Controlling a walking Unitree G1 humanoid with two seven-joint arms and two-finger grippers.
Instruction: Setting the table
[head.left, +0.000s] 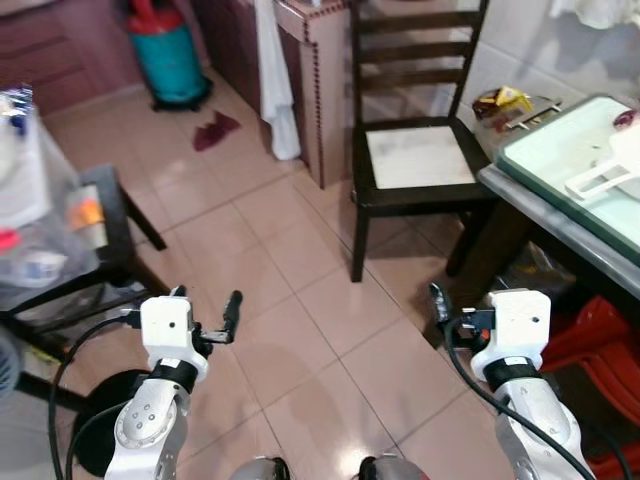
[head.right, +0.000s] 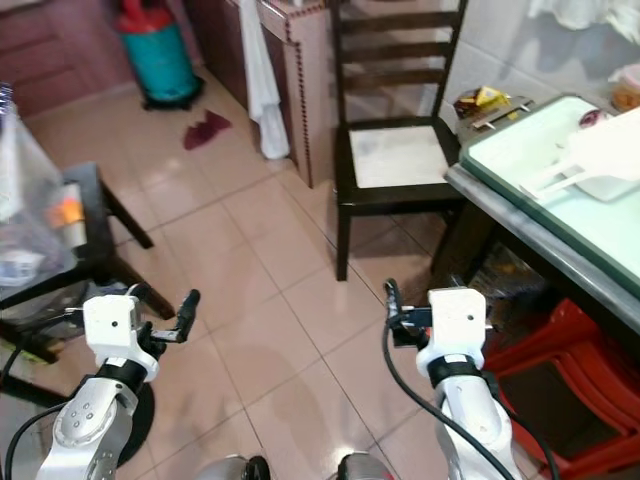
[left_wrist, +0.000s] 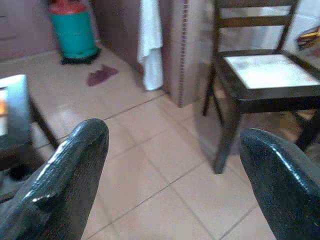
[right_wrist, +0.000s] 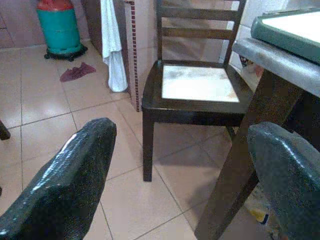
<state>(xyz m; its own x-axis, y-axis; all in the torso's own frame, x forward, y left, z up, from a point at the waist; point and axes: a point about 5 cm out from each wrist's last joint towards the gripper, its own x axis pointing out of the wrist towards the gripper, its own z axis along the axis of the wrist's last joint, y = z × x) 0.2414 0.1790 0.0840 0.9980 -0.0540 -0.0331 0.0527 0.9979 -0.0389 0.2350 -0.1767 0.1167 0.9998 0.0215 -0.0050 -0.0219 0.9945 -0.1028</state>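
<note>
The dining table (head.left: 541, 212) with a pale green glass top stands at the right. A white plastic dish with a handle (head.left: 611, 170) lies on it, and a small red item (head.left: 626, 118) sits beyond that. A dark wooden chair (head.left: 415, 157) with a pale seat stands at the table's far end. My left gripper (left_wrist: 175, 192) is held low over the tiled floor, open and empty. My right gripper (right_wrist: 177, 187) hovers beside the table's near leg, also open and empty, facing the chair.
A low black side table (head.left: 108, 205) with plastic bags (head.left: 30, 200) is at the left. A teal cylinder (head.left: 166, 55), a hanging white towel (head.left: 276, 85) and a red cloth (head.left: 214, 130) lie ahead. A red stool (head.left: 592, 338) sits under the table.
</note>
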